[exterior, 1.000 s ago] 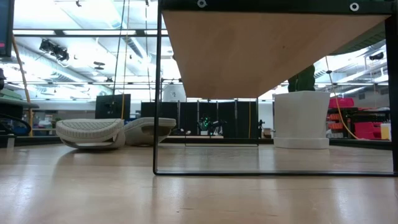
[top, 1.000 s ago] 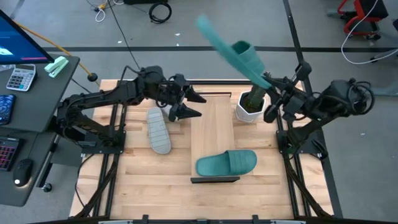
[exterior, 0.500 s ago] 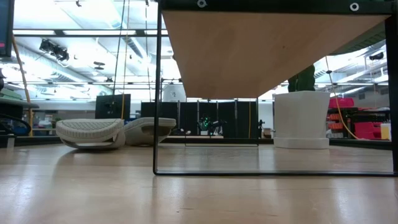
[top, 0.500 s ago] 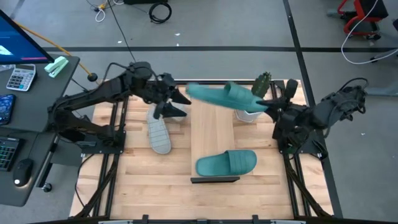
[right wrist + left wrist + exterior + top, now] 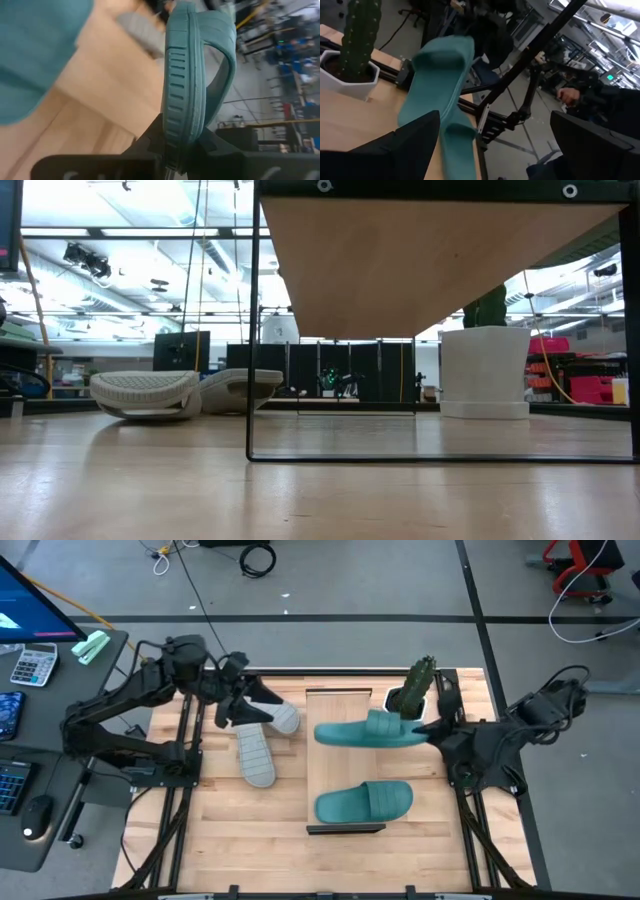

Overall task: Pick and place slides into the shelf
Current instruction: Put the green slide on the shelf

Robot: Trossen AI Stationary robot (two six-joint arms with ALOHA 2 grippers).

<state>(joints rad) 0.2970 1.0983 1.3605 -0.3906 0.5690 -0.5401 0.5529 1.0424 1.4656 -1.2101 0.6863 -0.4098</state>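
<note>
Over the shelf point(image 5: 340, 755), I am holding one teal slide point(image 5: 372, 730) in the right gripper point(image 5: 432, 730), whose fingers are pinched tight on the sandal's toe end; the right wrist view is showing the ribbed sole edge point(image 5: 181, 85) clamped between them. The slide is lying crosswise above the far half of the board, and I cannot tell whether it is touching the wood. The second teal slide point(image 5: 364, 802) is already resting on the shelf's near end. The two grey slides point(image 5: 258, 748) are sitting on the tabletop just left of the shelf, one leaning on the other. My left gripper point(image 5: 250, 705) is hanging above them with its fingers spread wide and nothing in them.

My worry is the thin edge grip: the rubbery sandal is sticking far out from the fingers, so it could sag or twist and land askew, or hang over the shelf's side. The potted cactus point(image 5: 412, 695) is standing just beside my right wrist, and a careless swing could knock it over.
</note>
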